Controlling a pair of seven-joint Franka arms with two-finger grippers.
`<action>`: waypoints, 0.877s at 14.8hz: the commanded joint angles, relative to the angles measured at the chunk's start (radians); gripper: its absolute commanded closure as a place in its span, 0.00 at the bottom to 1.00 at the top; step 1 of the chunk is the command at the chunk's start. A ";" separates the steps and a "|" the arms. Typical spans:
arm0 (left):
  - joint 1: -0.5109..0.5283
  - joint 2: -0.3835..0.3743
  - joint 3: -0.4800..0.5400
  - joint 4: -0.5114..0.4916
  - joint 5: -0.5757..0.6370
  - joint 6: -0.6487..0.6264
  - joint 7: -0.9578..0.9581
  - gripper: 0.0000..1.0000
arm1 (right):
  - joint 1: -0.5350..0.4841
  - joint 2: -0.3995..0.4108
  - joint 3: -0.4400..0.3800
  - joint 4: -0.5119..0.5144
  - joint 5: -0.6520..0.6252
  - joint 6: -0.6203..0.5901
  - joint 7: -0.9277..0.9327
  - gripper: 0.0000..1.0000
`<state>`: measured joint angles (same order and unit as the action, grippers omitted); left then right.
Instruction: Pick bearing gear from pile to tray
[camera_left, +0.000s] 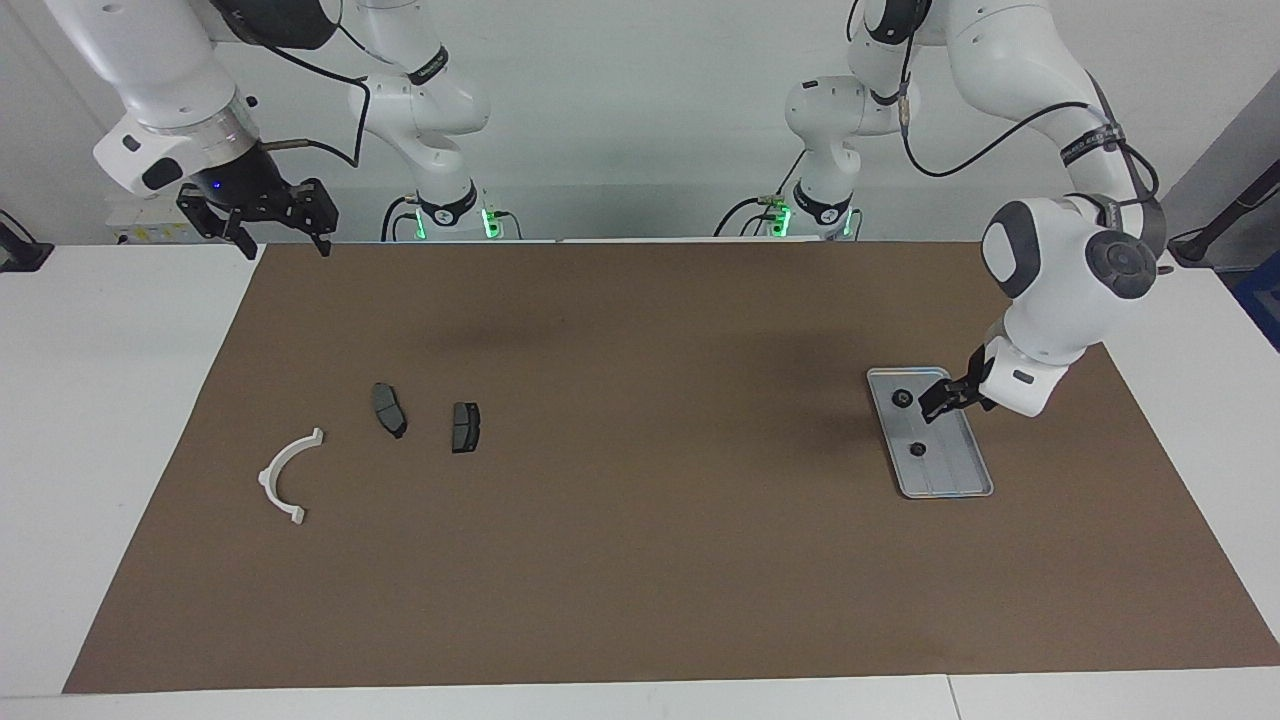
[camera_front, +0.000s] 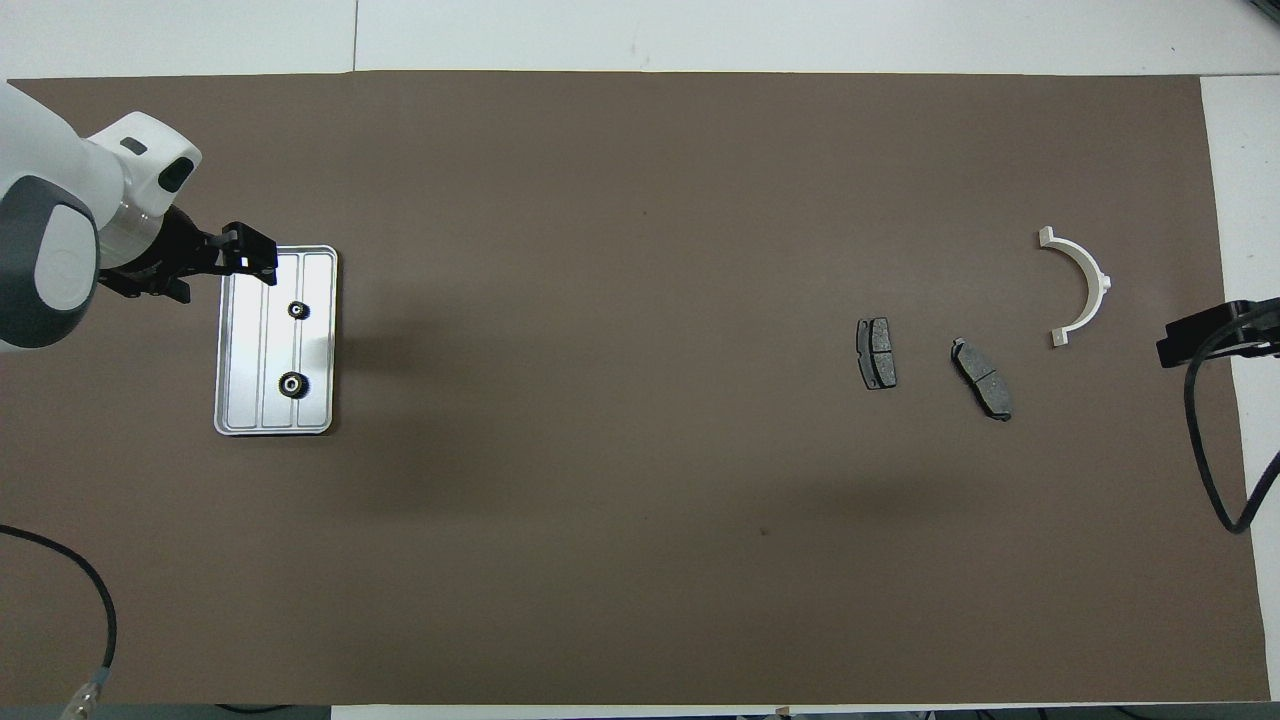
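Over the tray's (camera_left: 962, 478) edge your left pincer (camera_left: 943, 397) hangs open and empty; two gears (camera_front: 293, 383) lie in the tray. Swing low and you could knock them out. The right pincer (camera_left: 270, 228) waits open, holding nothing, off the pile (camera_left: 390, 409).

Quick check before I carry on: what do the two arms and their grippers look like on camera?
Both arms are glossy white Frankas with dark grey joint caps and black cables looped along the links; green lights glow at both bases. The left gripper is black on a white wrist block. The right gripper is black with splayed outer links, under a silver-ringed wrist showing a small blue light.
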<state>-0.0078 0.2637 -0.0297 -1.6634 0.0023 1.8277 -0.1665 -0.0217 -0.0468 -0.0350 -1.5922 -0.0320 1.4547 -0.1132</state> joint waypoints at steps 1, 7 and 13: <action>0.008 -0.081 -0.002 -0.024 0.007 -0.088 0.010 0.00 | -0.014 -0.021 0.011 -0.020 -0.008 0.001 0.015 0.10; -0.003 -0.181 -0.002 -0.016 0.007 -0.201 0.013 0.00 | -0.014 -0.019 0.011 -0.019 -0.008 0.001 0.015 0.10; 0.009 -0.251 -0.004 -0.041 0.005 -0.255 0.013 0.00 | -0.014 -0.019 0.009 -0.019 -0.008 0.003 0.015 0.10</action>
<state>-0.0076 0.0301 -0.0300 -1.6686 0.0023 1.5770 -0.1662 -0.0217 -0.0468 -0.0351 -1.5922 -0.0320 1.4547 -0.1132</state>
